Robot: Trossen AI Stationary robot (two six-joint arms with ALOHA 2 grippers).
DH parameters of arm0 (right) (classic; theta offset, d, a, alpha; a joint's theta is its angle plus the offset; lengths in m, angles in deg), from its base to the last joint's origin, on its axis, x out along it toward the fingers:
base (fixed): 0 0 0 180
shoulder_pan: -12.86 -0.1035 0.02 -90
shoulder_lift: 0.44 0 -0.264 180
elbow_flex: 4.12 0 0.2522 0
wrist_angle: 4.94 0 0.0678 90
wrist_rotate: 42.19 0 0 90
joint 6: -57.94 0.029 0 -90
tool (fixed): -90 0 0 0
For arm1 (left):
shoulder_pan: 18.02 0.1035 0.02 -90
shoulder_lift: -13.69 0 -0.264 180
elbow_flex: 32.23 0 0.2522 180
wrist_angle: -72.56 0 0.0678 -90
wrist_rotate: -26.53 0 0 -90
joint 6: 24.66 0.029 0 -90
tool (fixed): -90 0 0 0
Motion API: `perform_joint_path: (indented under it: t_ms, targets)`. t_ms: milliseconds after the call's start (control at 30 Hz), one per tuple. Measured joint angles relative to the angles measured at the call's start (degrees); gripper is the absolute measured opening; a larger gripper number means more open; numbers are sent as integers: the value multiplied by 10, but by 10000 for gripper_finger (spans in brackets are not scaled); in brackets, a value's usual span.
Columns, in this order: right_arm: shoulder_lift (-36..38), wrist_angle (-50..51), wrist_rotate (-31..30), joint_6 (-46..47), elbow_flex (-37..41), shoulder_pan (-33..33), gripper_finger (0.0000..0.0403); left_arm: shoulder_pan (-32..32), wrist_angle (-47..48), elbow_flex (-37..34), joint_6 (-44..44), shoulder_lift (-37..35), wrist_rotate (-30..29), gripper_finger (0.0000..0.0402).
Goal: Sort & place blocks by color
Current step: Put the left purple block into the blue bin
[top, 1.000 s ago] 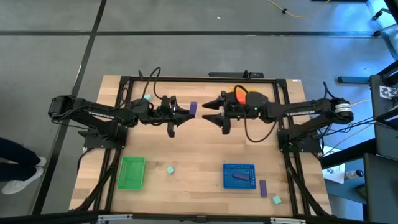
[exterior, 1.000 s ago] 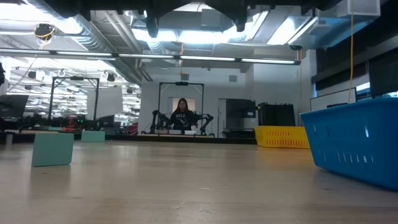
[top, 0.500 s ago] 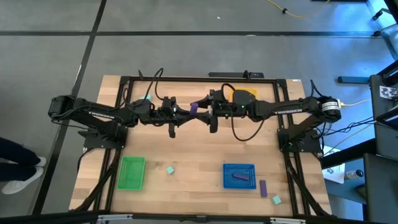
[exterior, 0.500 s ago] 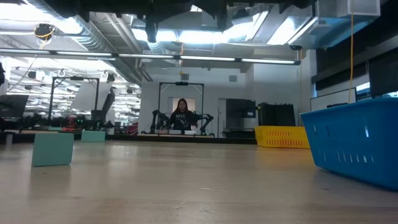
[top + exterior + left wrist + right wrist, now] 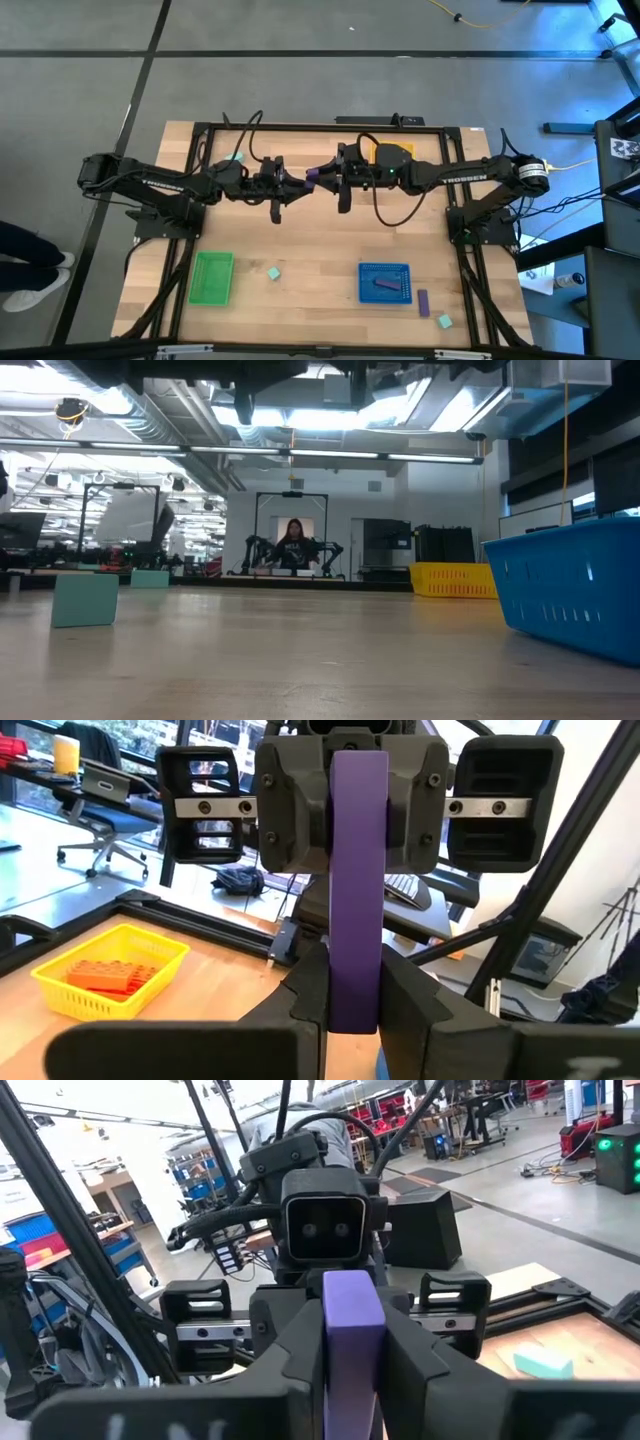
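Observation:
A purple bar block point(image 5: 311, 175) hangs in the air over the table's far middle, between my two grippers. My left gripper point(image 5: 301, 179) comes at it from the left and is shut on it. From the right, my right gripper point(image 5: 322, 176) is shut on its other end. The left wrist view shows the bar point(image 5: 357, 890) running from the left fingers up to the right gripper. A yellow tray point(image 5: 392, 152) with orange-red blocks point(image 5: 105, 976) lies behind the right arm. One purple block point(image 5: 385, 284) lies inside the blue tray point(image 5: 385, 268). My left gripper pinches the bar's lower end point(image 5: 356, 982) between its two fingers, one on each long side. The fingers come level from the table's left and lie across the bar. The bar is upright and clear of the table. My right gripper pinches the bar's upper end point(image 5: 351, 1320) between its two fingers point(image 5: 300, 1350), one on each side. The fingers come level from the table's right, across the bar and facing the left gripper.
A green tray point(image 5: 212, 277) lies near left, with a mint block point(image 5: 273, 272) beside it. Right of the blue tray lie a purple block point(image 5: 423, 302) and a mint block point(image 5: 443, 321). Another mint block point(image 5: 237, 156) lies far left. A person point(image 5: 293, 545) sits in the room behind.
My right gripper has gone toward the table's left, up to the purple bar that the left gripper holds out, and has shut on the bar's free end. The left gripper and the bar have kept their place.

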Motion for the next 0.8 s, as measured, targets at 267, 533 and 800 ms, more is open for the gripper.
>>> perform_joint_path:
  t_ms: [267,533,800]
  targets:
    - [0,0,6,7,0,0,58,0,0,0,-2,0,-3,64]
    - [0,0,7,3,0,0,58,1,2,0,-23,0,-7,113]
    - [0,0,11,3,0,0,58,18,2,0,-65,0,35,190]
